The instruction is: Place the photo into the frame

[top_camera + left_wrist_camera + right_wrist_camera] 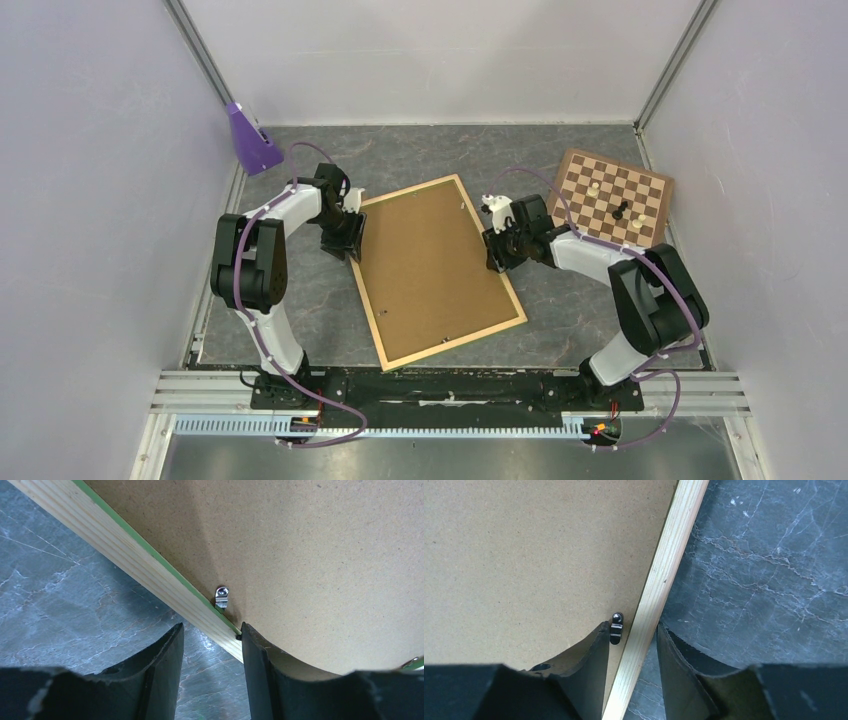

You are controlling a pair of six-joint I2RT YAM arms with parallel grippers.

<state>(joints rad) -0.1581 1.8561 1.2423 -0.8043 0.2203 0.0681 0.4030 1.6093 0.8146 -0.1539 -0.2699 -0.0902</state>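
The frame (455, 343) lies back side up in the middle of the table, pale wood rails around a brown hardboard panel (435, 265). The photo is hidden. My left gripper (350, 243) is at the frame's left rail (125, 555), open: one finger stands over the panel's edge (300, 555) beside a metal clip (221, 596), the other over bare table. A thin green edge shows along that rail. My right gripper (495, 262) is open astride the right rail (669, 555), with its left finger over the panel (524, 555) next to a dark clip (616, 627).
A brown-and-cream chessboard (613, 195) with a few pieces lies at the back right, close behind the right arm. A purple stand (250, 140) sits at the back left by the wall. White walls enclose the dark marbled tabletop (430, 150).
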